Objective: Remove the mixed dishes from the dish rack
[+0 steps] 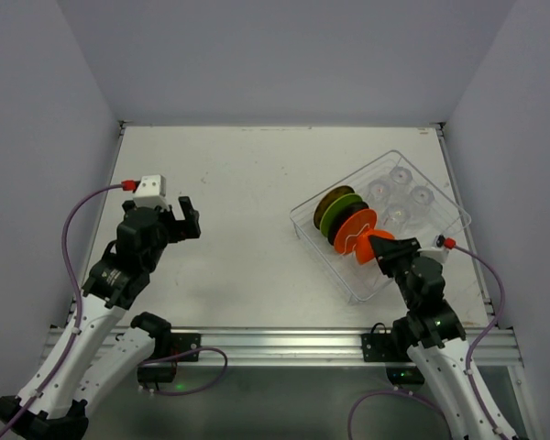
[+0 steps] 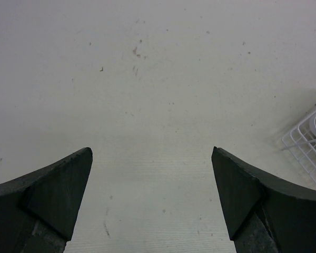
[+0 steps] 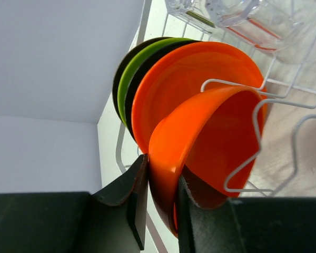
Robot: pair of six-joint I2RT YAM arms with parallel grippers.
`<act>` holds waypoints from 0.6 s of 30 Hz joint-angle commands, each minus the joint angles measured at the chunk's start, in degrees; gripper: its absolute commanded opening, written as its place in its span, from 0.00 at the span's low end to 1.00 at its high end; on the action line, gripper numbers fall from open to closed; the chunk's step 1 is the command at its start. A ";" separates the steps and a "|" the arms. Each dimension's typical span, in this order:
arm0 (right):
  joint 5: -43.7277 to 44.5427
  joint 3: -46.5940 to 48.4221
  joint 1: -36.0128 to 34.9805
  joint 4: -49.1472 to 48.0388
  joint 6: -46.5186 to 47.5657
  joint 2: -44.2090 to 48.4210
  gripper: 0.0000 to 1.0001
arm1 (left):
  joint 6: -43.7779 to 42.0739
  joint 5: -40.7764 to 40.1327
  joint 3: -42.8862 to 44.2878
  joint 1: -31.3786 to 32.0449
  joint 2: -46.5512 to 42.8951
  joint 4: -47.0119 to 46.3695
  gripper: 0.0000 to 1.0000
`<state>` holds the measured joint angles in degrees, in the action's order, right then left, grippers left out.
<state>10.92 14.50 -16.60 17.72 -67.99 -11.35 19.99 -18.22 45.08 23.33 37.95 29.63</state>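
Orange-red and small, the bowl [image 3: 200, 142] stands on edge at the near end of the dish rack [image 1: 433, 186], by the right edge of the counter [image 1: 238, 183], with the right end effector [image 3: 162, 176] pinched shut on its rim, while the left end effector [image 1: 185, 218] hangs wide open near the left edge, holding nothing. I think the bowl could snag on the thin wires [image 3: 229, 81] or bump the orange plate [image 3: 189, 68] behind it if lifted crooked, and the thin pinch could slip. Only the right wrist view shows fingers [image 3: 121, 195] on both sides of the rim; only the top view shows the whole rack.
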 commanded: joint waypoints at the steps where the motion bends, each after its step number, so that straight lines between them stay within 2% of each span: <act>1: 2.09 1.76 -0.01 -2.95 1.80 -1.65 0.23 | 0.49 0.38 -0.43 0.13 0.19 -1.42 1.00; 8: -0.37 0.00 -0.01 -7.68 2.77 -0.51 0.22 | 0.49 0.29 -0.43 0.13 -0.25 -1.33 1.00; 13: -1.16 -0.18 -0.01 -12.08 4.96 -1.03 0.17 | 0.58 0.11 -0.43 0.13 -0.25 -1.41 1.00; 15: -2.12 0.17 -0.10 -14.19 5.23 -1.91 0.06 | 0.58 0.02 -0.43 0.13 -0.25 -1.24 1.00; 18: -4.84 1.23 -0.01 -17.27 6.11 -4.02 0.00 | 0.67 -0.24 -0.43 0.13 -0.43 -1.15 1.00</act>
<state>8.03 14.26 -16.75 7.86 -64.58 -13.47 19.99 -18.24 45.08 23.33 37.93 29.63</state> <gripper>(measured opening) 0.180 0.997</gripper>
